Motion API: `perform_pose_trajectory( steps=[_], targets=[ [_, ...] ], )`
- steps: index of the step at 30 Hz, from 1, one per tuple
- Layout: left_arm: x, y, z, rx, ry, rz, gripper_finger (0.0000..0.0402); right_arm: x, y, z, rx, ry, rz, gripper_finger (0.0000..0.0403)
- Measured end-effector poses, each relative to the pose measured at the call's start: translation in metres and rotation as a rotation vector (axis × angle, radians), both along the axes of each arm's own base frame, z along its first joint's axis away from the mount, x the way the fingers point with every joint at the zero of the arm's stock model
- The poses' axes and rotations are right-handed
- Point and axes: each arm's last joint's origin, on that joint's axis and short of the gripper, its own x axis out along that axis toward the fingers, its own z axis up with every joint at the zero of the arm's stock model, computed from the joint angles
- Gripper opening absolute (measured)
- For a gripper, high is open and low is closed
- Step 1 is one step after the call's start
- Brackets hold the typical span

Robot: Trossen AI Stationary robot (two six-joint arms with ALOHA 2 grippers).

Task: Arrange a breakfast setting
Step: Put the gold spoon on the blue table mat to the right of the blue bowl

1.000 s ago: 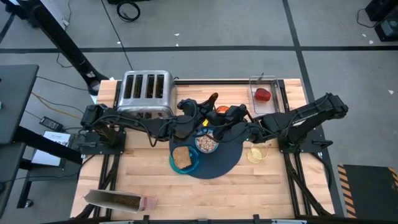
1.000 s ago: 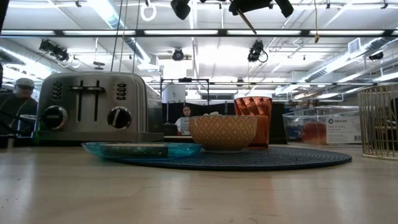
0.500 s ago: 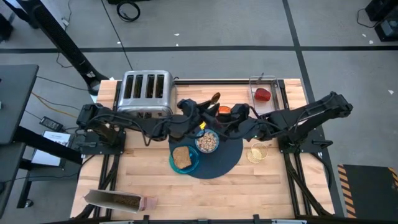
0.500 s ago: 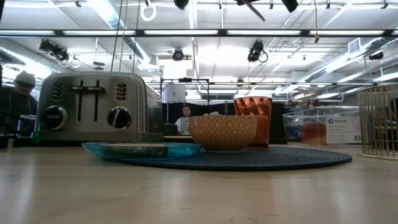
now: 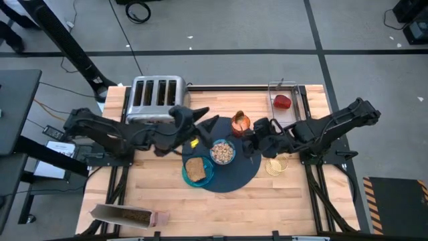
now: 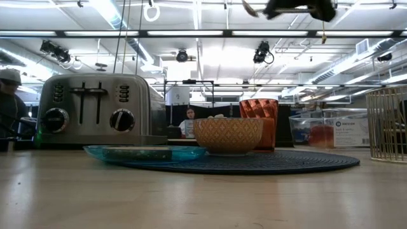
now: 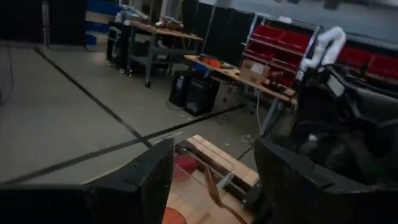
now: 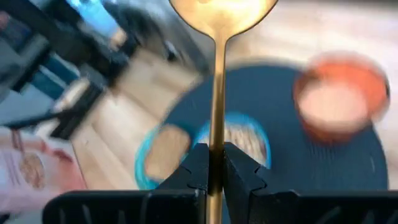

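The dark-blue mat (image 5: pixel 235 173) lies mid-table and bears the cereal bowl (image 5: pixel 222 152) and the orange cup (image 5: pixel 241 124). The teal plate (image 5: pixel 198 171) with the toast slice (image 5: pixel 194 170) sits at the mat's left rim. The red fruit (image 5: pixel 283 102) lies in a clear box at the far right. My right gripper (image 5: pixel 253 142) hovers over the mat's right part, shut on the gold spoon (image 8: pixel 216 74). My left gripper (image 5: pixel 206 119) stands open and level beside the toaster, left of the cup, with nothing between its fingers. My right gripper pinches the spoon's thin handle (image 8: pixel 216 149) between its two fingers (image 8: pixel 196 169), which lie along the handle. The spoon sticks out forward from the fingertips, its bowl end (image 8: pixel 222 9) farthest out. It is lifted clear, slanting over the mat, the bowl and the cup.
A steel toaster (image 5: pixel 157 98) stands at the far left. A gold wire basket (image 5: pixel 277 164) stands right of the mat, under the right arm. A cereal box (image 5: pixel 127 215) lies at the near left edge. Bare wood shows along the near side.
My left gripper has opened, let go of the spoon, and drawn back up and toward the table's left edge, rolling as it went. My right gripper has kept the spoon, shifted a little toward the right edge and turned its wrist. The cup now shows uncovered.
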Motion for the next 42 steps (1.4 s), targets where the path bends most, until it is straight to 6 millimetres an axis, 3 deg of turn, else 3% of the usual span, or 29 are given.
perform_pose_trajectory(
  steps=[9,17,32,42],
  targets=[
    [-0.041,-0.013,0.011,0.062,0.140,-0.066,0.0228,-0.013,0.018,-0.019,0.305,0.148,-0.111,0.0030],
    [-0.049,-0.018,0.009,0.081,0.187,-0.094,0.0228,0.015,0.036,-0.059,0.471,0.277,-0.214,0.0030],
    [-0.052,-0.024,0.003,0.106,0.251,-0.132,0.0228,0.046,-0.018,-0.094,0.615,0.481,-0.359,0.0030],
    [-0.054,-0.023,-0.003,0.106,0.302,-0.129,0.0228,0.065,-0.029,-0.141,0.646,0.673,-0.385,0.0030]
  ],
)
